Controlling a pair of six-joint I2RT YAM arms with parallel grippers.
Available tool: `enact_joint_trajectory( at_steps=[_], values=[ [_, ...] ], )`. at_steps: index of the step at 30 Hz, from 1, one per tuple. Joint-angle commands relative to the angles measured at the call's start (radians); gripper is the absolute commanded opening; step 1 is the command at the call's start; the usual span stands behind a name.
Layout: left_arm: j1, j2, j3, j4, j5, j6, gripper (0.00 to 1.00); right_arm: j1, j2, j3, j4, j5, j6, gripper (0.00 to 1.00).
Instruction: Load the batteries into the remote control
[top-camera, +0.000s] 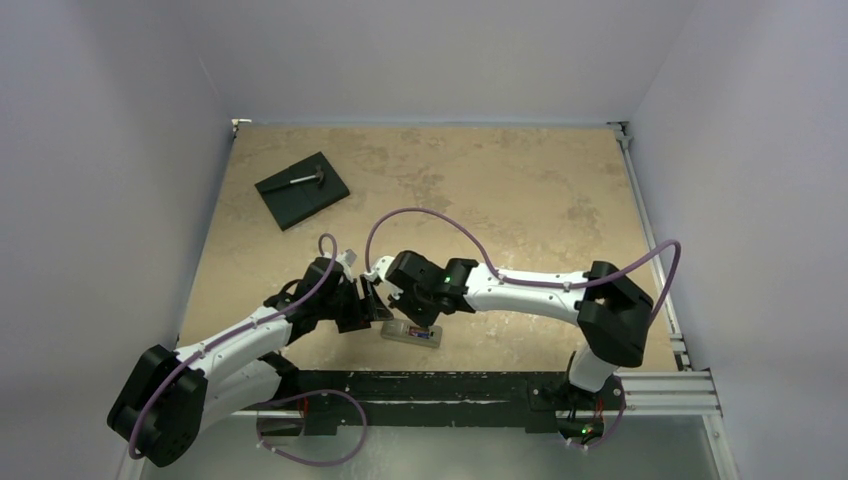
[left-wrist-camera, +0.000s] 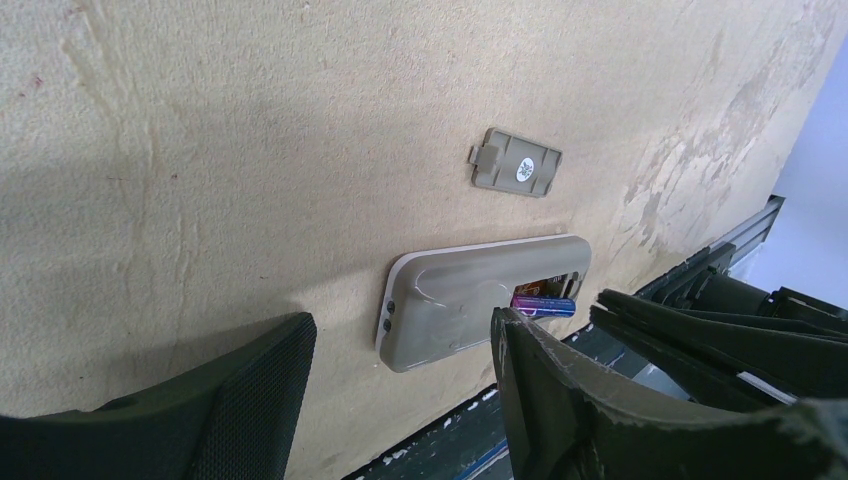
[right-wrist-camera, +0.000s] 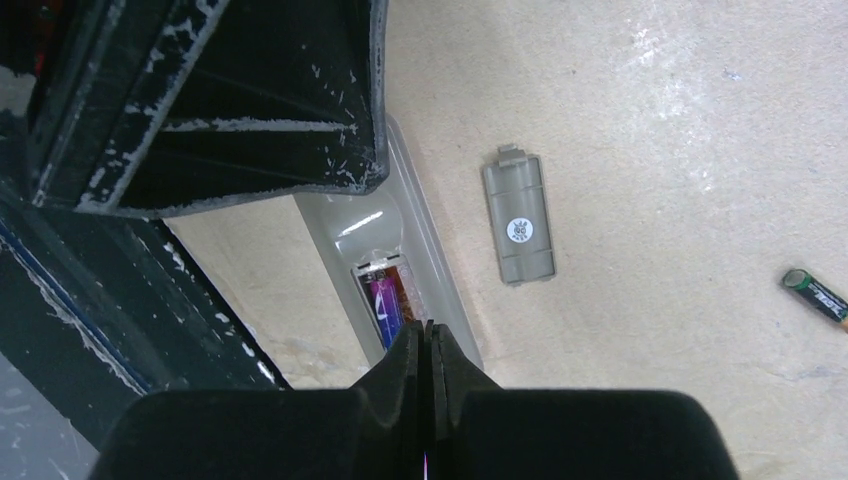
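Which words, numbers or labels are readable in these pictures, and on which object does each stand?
No text is readable.
Round white sticker on the battery cover: print too small.
Purple battery in the remote control: label blurred.
Loose battery on the table: lettering blurred.

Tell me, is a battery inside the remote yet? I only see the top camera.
Observer: Yes. A purple battery lies in the open recess of the remote control.
Kid: Where's the other one?
Observer: The second battery lies loose on the table, away from the remote control.
Kid: Is the lid still on?
Observer: No, the grey cover lies flat on the table beside the remote control.
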Motion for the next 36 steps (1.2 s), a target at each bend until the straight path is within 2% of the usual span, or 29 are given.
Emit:
enact_joint_trajectory(
  at_steps=[1, 36],
  values=[
    [0.006, 0.014, -0.014, -0.023, -0.027, 0.022, 0.65, -0.001, 0.014, -0.004, 0.051, -0.025, 0.031, 0.0],
    [0.006, 0.015, -0.016, -0.017, -0.024, 0.023, 0.65, -0.001, 0.098, -0.025, 0.096, -0.058, 0.022, 0.0]
  ],
)
